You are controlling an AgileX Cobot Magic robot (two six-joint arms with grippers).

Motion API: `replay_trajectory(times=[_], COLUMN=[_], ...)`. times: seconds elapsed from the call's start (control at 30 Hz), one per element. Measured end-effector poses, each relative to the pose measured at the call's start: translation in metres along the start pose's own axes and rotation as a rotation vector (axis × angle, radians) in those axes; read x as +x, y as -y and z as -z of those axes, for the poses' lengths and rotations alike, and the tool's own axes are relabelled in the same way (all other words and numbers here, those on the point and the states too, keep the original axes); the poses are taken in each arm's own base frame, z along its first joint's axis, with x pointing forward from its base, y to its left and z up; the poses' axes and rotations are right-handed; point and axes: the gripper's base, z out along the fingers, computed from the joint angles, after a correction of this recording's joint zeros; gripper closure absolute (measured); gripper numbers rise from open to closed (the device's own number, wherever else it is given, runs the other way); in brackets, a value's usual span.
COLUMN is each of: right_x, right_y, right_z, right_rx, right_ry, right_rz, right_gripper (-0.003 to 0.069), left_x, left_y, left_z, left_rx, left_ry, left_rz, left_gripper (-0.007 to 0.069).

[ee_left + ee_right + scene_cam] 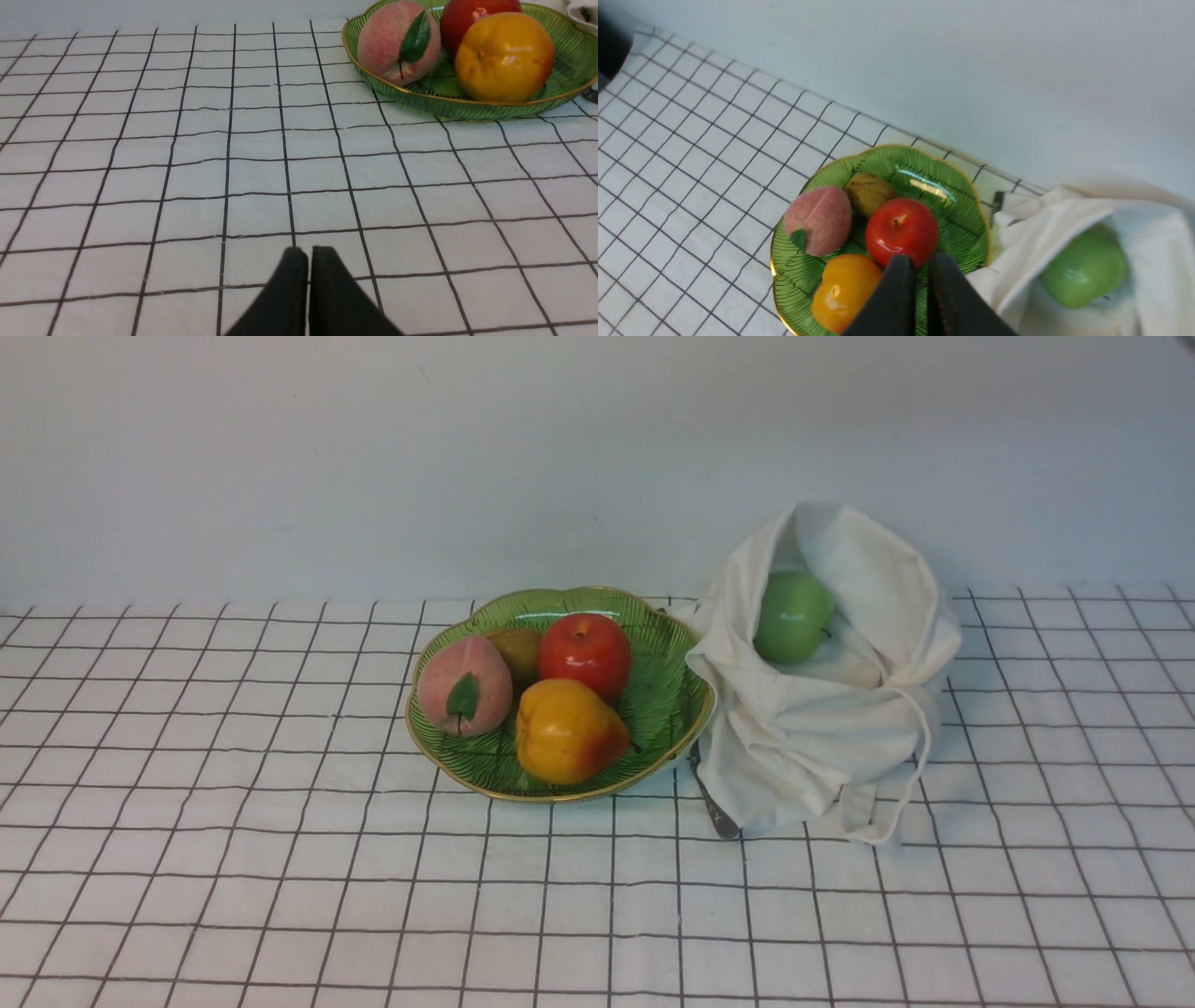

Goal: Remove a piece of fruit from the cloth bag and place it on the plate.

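The yellow-orange piece of fruit point(565, 733) lies on the front of the green leaf-patterned plate point(672, 709). It also shows in the left wrist view point(504, 56) and the right wrist view point(843, 291). The off-white cloth bag point(812, 747) stands open right of the plate, touching its rim. Neither gripper shows in the front view. My left gripper point(309, 252) is shut and empty, low over bare tablecloth, well short of the plate point(574, 70). My right gripper point(921, 261) is above the plate point(966, 224), its jaws nearly together and holding nothing.
A red apple point(585, 653), a pink peach point(464, 686) and a brown fruit point(518, 653) also lie on the plate. A green apple point(793, 616) sits inside the bag's mouth. A thin grey object point(711, 803) pokes out under the bag's left edge. A wall stands behind.
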Motion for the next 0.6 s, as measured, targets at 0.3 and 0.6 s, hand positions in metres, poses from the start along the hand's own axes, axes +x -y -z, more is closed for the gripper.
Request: replay_trajectory(times=[0.3, 0.6], right_x=[0.106, 0.260], right_y=[-0.015, -0.027], right_z=[0.170, 0.184], right_rx=[0.207, 0.161], right_ry=[0.121, 0.582], right_rz=[0.032, 0.022], right_gripper=[0.0671, 0.0673], left_x=[0.000, 0.000], left_y=[0.000, 0.000], left_z=[0.000, 0.000], left_rx=[0.000, 0.000], left_ry=[0.000, 0.000], left_rz=[0.000, 0.000], left_gripper=[0.0632, 0.0632])
